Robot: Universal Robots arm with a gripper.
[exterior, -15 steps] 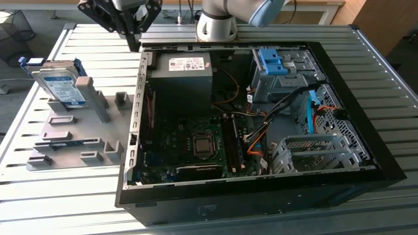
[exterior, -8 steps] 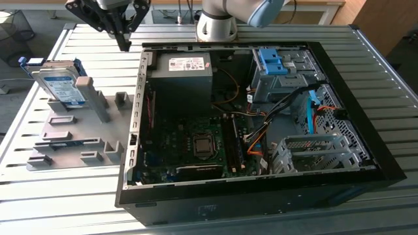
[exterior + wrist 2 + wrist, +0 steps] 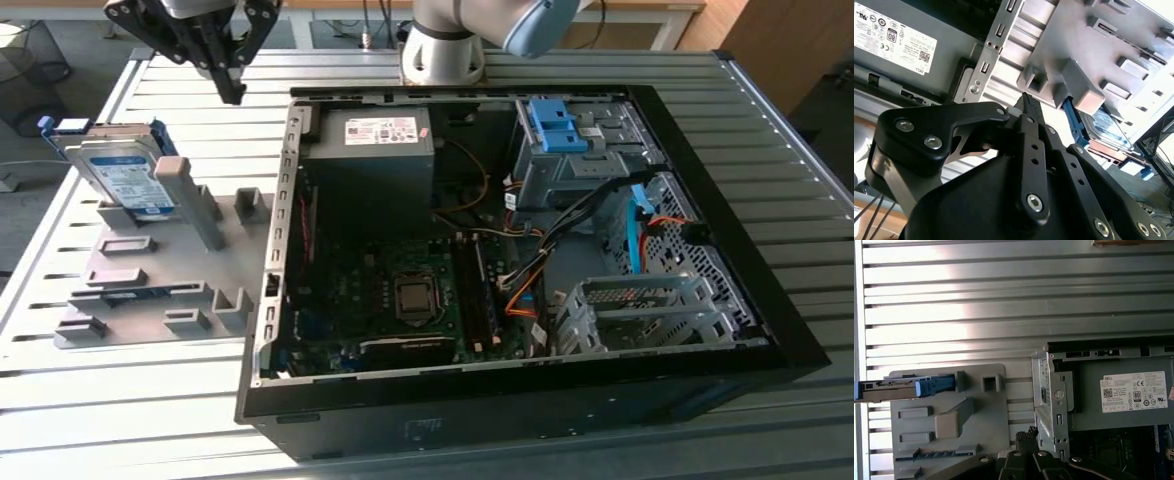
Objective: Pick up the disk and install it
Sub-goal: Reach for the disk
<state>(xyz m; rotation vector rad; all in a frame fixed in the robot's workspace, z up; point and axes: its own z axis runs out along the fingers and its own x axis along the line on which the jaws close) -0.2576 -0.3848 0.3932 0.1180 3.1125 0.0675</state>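
Standing on edge in a slot of the grey holder plate [image 3: 147,300], well apart from the hand [image 3: 235,92] – so the disk [image 3: 120,175] in the exterior view, with its white-and-blue label face showing and a blue rail along its upper edge. Hand raised above the slatted tabletop [image 3: 134,400] near the far corner of the open computer case [image 3: 747,290], fingertips pressed together to a single point and pinching nothing.

Laid out in the exterior view, the inside of the case:
- grey power supply [image 3: 374,165] with a white sticker, at the far side
- motherboard [image 3: 400,290] on the case floor
- grey drive bay [image 3: 574,175] with blue brackets [image 3: 558,125] on top
- perforated metal cage [image 3: 641,310] at the near corner, with orange and blue cables [image 3: 654,225] just beside it

Given instead by the first wrist view, the disk [image 3: 889,388] edge-on, a thin bar with a blue rail, upright on the plate [image 3: 999,415]. Fingertips of the hand [image 3: 1026,435] by the gap between the plate and the case's metal edge [image 3: 1054,400]. Sticker of the power supply [image 3: 1124,400] in plain sight.

Caught in the second wrist view, the closed tips of the hand [image 3: 1027,100] from close behind, with the plate [image 3: 1079,45] beyond. Disk [image 3: 1104,122] partly hidden there behind a block of the plate – label, metal body and blue rail still showing. Lower edge of the disk hidden by the plate's posts in the exterior view. Arm above its base [image 3: 447,50] cut off at the frame edge.
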